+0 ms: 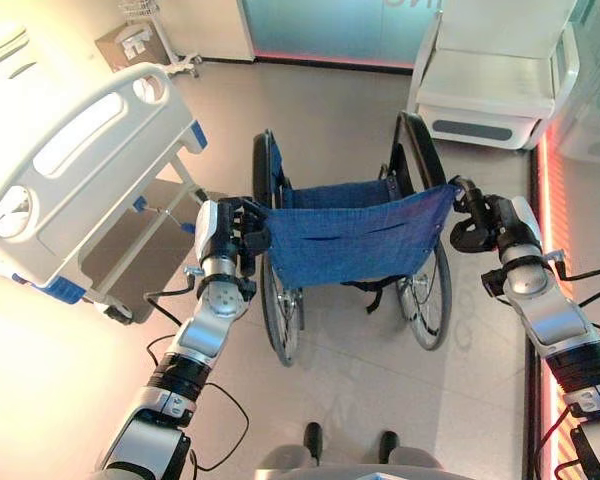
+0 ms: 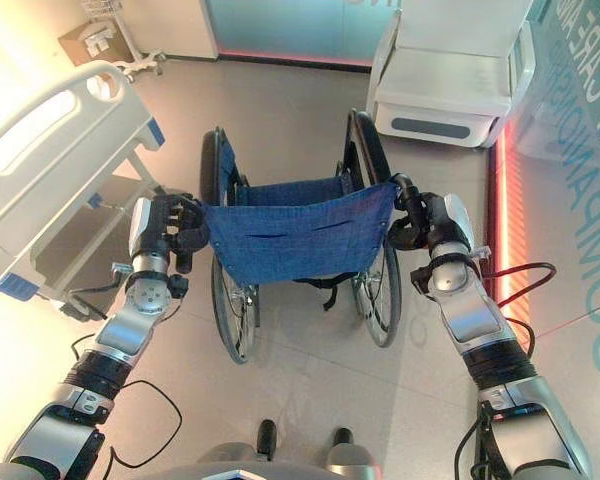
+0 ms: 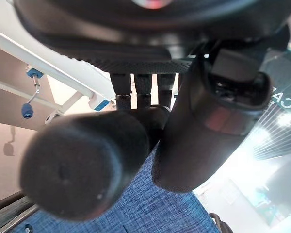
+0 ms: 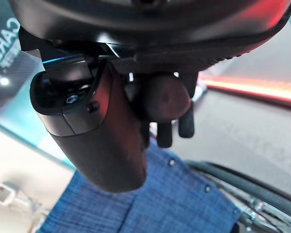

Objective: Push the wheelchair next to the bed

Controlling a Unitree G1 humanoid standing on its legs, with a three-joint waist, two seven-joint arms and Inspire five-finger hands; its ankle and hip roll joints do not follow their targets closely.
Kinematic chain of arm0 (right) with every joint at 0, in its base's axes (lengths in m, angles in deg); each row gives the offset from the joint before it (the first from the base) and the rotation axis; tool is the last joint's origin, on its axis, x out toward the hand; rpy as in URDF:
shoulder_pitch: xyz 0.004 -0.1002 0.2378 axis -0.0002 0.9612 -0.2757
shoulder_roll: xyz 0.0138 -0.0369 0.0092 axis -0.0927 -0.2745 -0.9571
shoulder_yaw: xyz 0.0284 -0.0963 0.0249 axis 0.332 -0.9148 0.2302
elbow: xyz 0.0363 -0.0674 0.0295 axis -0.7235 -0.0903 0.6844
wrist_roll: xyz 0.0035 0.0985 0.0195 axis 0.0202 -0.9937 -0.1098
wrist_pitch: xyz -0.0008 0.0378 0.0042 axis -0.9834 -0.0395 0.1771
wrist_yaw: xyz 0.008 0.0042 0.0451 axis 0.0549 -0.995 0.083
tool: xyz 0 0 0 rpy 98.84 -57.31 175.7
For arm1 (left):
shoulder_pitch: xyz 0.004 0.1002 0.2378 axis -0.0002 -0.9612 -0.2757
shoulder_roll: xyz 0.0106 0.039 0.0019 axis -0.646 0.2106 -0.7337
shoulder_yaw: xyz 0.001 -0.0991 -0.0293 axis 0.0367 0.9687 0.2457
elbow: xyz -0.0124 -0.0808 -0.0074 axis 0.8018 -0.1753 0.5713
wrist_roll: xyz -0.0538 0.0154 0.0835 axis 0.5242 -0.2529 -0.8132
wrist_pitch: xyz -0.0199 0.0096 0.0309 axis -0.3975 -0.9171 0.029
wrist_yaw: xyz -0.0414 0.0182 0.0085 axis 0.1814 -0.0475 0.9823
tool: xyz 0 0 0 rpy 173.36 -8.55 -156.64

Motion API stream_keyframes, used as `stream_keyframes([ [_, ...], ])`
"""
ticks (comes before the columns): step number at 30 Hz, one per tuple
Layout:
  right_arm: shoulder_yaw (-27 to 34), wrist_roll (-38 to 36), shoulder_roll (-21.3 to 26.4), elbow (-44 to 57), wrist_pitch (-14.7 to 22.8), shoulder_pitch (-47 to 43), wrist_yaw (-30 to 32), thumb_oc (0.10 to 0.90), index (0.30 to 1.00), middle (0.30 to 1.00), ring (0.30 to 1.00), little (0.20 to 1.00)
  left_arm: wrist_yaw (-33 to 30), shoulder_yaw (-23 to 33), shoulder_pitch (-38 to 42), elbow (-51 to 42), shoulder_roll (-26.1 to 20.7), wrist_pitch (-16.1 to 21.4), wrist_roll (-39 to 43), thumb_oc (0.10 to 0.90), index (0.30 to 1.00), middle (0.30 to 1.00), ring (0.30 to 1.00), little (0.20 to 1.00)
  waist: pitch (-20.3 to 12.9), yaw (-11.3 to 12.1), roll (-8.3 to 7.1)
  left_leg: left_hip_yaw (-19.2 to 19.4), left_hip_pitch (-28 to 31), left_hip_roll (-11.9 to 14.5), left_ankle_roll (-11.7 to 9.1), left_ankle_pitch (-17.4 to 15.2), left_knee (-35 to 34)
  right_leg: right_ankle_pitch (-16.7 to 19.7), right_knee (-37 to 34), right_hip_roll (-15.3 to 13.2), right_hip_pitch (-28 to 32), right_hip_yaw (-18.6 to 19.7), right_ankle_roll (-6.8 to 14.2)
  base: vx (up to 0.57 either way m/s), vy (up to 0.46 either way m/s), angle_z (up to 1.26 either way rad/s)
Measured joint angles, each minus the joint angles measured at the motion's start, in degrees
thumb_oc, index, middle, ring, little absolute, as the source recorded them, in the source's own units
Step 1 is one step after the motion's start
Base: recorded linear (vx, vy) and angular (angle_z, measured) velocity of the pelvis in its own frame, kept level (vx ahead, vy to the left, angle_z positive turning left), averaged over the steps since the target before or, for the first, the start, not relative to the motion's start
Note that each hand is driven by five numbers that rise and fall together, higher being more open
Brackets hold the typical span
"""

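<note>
Both hands are on the wheelchair (image 1: pixel 352 240), which stands on the floor (image 1: pixel 380 400) directly ahead of the robot with its blue fabric backrest (image 1: pixel 355 238) stretched between them. The left hand (image 1: pixel 232 232) has its fingers curled round the left push handle (image 3: pixel 82 170); its wrist view shows the rounded black grip end lying in the palm with the thumb wrapped alongside. The right hand (image 2: pixel 428 222) is likewise closed round the right push handle (image 4: pixel 167 99), the grip's end visible tucked under the curled fingers. The bed (image 1: pixel 75 175), white with a moulded end board, lies just beyond and outward of the left hand, close to that side of the chair but angled away from it. A pale armchair (image 1: pixel 495 75) sits ahead of the right hand, well apart from it. Judging by this, the grasp is made and the pushing step is in hand, the chair not yet alongside the bed. The next move likely calls for pushing forward while steering toward the left-hand side, keeping both grips firm and the left wheel (image 1: pixel 278 300) clear of the bed frame
</note>
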Motion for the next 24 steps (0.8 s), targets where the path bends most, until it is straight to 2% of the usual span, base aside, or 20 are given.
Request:
stream_keyframes([
  [7, -0.24, 0.09, -1.67, -3.93, 1.55, -1.44, 0.91, 0.4, 0.3, 0.3, 0.3, 0.3, -0.35, -0.22, 0.76, 0.53, -0.05, 0.93, -0.02, 0.4, 0.3, 0.3, 0.3, 0.3, -0.06, 0.2, -0.81, 1.79, -0.02, -0.46, 0.95, -0.79, 1.06, -0.82, 2.31, -0.94, -0.91, -0.01, 0.36, 0.07, 0.134, -0.04],
  [9, -0.28, 0.1, -1.74, -5.56, 1.75, -2.37, 0.92, 0.4, 0.3, 0.3, 0.3, 0.3, -0.19, -1.0, 1.53, 1.62, -0.07, 0.87, -0.03, 0.4, 0.3, 0.3, 0.3, 0.3, 0.14, 0.09, -1.11, 2.15, -1.27, -1.05, 1.75, -2.28, 3.81, -3.87, 8.71, -2.18, -3.6, 0.06, 0.86, 0.15, 0.123, 0.0],
  [10, -0.29, 0.04, -1.76, -6.16, 1.75, -2.45, 0.93, 0.4, 0.3, 0.3, 0.3, 0.3, 0.35, -1.09, 2.21, 1.8, -0.14, 0.76, -0.04, 0.4, 0.3, 0.3, 0.3, 0.3, 0.6, 0.09, -2.0, 2.24, -1.68, -1.68, 2.05, -3.64, 5.46, -5.63, 12.31, -3.29, -4.81, 0.01, 1.27, 0.19, 0.055, 0.02],
  [11, -0.23, 0.02, -1.69, -6.49, 1.75, -2.42, 1.22, 0.4, 0.3, 0.3, 0.3, 0.3, 0.67, -1.49, 2.52, 1.74, -0.34, 0.68, -0.02, 0.4, 0.3, 0.3, 0.3, 0.3, 0.75, 0.12, -2.16, 2.06, -2.63, -1.69, 2.27, -5.01, 7.48, -7.37, 19.03, -4.52, -7.91, 0.2, 2.03, 0.2, 0.011, -0.01],
  [12, -0.25, -0.01, -1.69, -6.49, 1.75, -2.37, 1.42, 0.4, 0.3, 0.3, 0.3, 0.3, 0.71, -1.51, 2.74, 1.56, -0.41, 0.68, 0.0, 0.4, 0.3, 0.3, 0.3, 0.3, 0.88, 0.1, -2.36, 2.01, -2.93, -1.77, 2.33, -5.4, 8.11, -7.89, 22.25, -5.1, -9.4, 0.21, 2.1, 0.29, -0.025, -0.03],
  [13, -0.27, -0.09, -1.65, -6.51, 1.75, -1.99, 1.57, 0.4, 0.3, 0.3, 0.3, 0.3, 0.76, -1.68, 2.78, 1.51, -0.44, 0.68, -0.01, 0.4, 0.3, 0.3, 0.3, 0.3, 0.99, -0.03, -2.38, 1.76, -2.9, -1.77, 2.52, -5.49, 8.17, -7.84, 27.68, -6.0, -12.05, 0.48, 2.02, 0.24, -0.027, -0.1],
  [14, -0.35, -0.13, -1.41, -6.45, 1.94, -2.05, 1.68, 0.4, 0.3, 0.3, 0.3, 0.3, 0.75, -1.8, 3.58, 1.43, -0.62, 0.61, 0.02, 0.4, 0.3, 0.3, 0.3, 0.3, 1.69, 0.1, -2.74, 0.78, -1.68, -2.51, 3.55, -5.01, 7.93, -8.13, 35.45, -7.24, -16.1, 0.51, 2.43, 0.39, -0.121, -0.17],
  [15, -0.41, -0.28, -1.99, -6.22, 2.69, -1.73, 1.77, 0.4, 0.3, 0.3, 0.3, 0.3, 0.73, -1.91, 3.09, 0.75, -1.89, 0.62, 0.21, 0.4, 0.3, 0.3, 0.3, 0.3, 2.63, -0.03, -3.46, -0.4, -0.84, -3.4, 3.93, -5.11, 7.97, -9.04, 40.5, -8.52, -19.82, 1.85, 2.77, 0.31, -0.15, -0.14],
  [16, -0.4, -0.58, -2.16, -5.2, 2.89, -0.94, 2.09, 0.4, 0.3, 0.3, 0.3, 0.3, 0.74, -1.92, 2.77, 0.24, -2.17, 0.56, 0.62, 0.4, 0.3, 0.3, 0.3, 0.3, 3.08, -0.81, -2.99, -1.54, -0.9, -3.51, 4.15, -5.59, 8.69, -9.19, 38.7, -8.09, -21.96, 2.2, 2.62, 0.46, -0.258, 0.06],
  [17, 0.09, -1.33, -2.26, -3.14, 3.09, -0.54, 2.38, 0.4, 0.3, 0.3, 0.3, 0.3, 0.66, -0.96, 2.57, -0.86, -3.22, 0.53, 0.97, 0.4, 0.3, 0.3, 0.3, 0.3, 3.95, -1.66, -2.98, -2.63, -1.39, -2.9, 4.12, -5.87, 9.1, -8.82, 31.69, -6.96, -23.41, 2.55, 2.59, 0.32, -0.208, 0.22],
  [18, 0.29, -1.37, -2.26, -2.43, 3.09, -0.36, 2.44, 0.4, 0.3, 0.3, 0.3, 0.3, 0.82, -0.98, 2.71, -1.04, -3.89, 0.54, 1.28, 0.4, 0.3, 0.3, 0.3, 0.3, 4.07, -2.09, -2.86, -3.13, -2.16, -2.8, 4.11, -5.88, 9.25, -8.22, 27.71, -6.52, -23.6, 3.5, 3.58, 0.41, -0.304, 0.5],
  [19, 0.44, -1.54, -2.3, -1.17, 3.08, -0.26, 2.58, 0.4, 0.3, 0.3, 0.3, 0.3, 1.21, -0.7, 3.25, -0.92, -4.64, 0.58, 1.33, 0.4, 0.3, 0.3, 0.3, 0.3, 4.26, -3.55, -3.11, -4.68, -3.28, -2.93, 3.78, -6.07, 10.06, -6.92, 19.53, -6.6, -23.62, 6.74, 5.69, 0.29, -0.245, 0.59],
  [21, 1.37, -1.95, -2.3, -0.42, 2.79, -0.24, 2.65, 0.4, 0.3, 0.3, 0.3, 0.3, 1.55, -0.92, 4.74, -0.03, -4.61, 0.61, 1.84, 0.4, 0.3, 0.3, 0.3, 0.3, 4.22, -4.64, -3.39, -7.28, -4.1, -3.01, 3.3, -6.38, 10.48, -5.99, 17.9, -7.23, -21.95, 8.59, 7.28, 0.31, -0.339, 0.74],
  [22, 1.84, -2.05, -2.3, -0.26, 2.79, -0.24, 2.65, 0.4, 0.3, 0.3, 0.3, 0.3, 1.61, -0.93, 5.02, -0.08, -4.54, 0.61, 1.97, 0.4, 0.3, 0.3, 0.3, 0.3, 4.17, -4.61, -3.57, -7.93, -4.27, -2.78, 3.29, -6.38, 10.19, -6.0, 19.61, -7.13, -20.91, 8.54, 7.23, 0.4, -0.425, 0.78],
  [23, 2.31, -2.07, -2.33, -0.14, 2.79, -0.32, 2.61, 0.4, 0.3, 0.3, 0.3, 0.3, 1.69, -0.85, 5.35, -0.16, -4.65, 0.6, 2.38, 0.4, 0.3, 0.3, 0.3, 0.3, 3.73, -4.78, -4.58, -8.57, -4.71, -2.39, 2.24, -6.92, 9.87, -6.48, 20.5, -6.54, -17.05, 8.43, 5.62, 0.3, -0.291, 0.57],
  [24, 2.51, -2.05, -2.32, -0.41, 2.75, -0.87, 2.47, 0.4, 0.3, 0.3, 0.3, 0.3, 1.66, -0.5, 5.52, -0.13, -4.28, 0.61, 2.4, 0.4, 0.3, 0.3, 0.3, 0.3, 3.83, -4.92, -4.4, -8.52, -4.7, -2.18, 1.63, -7.33, 10.78, -5.69, 19.05, -5.89, -16.81, 8.16, 4.29, 0.46, -0.417, 0.71],
])
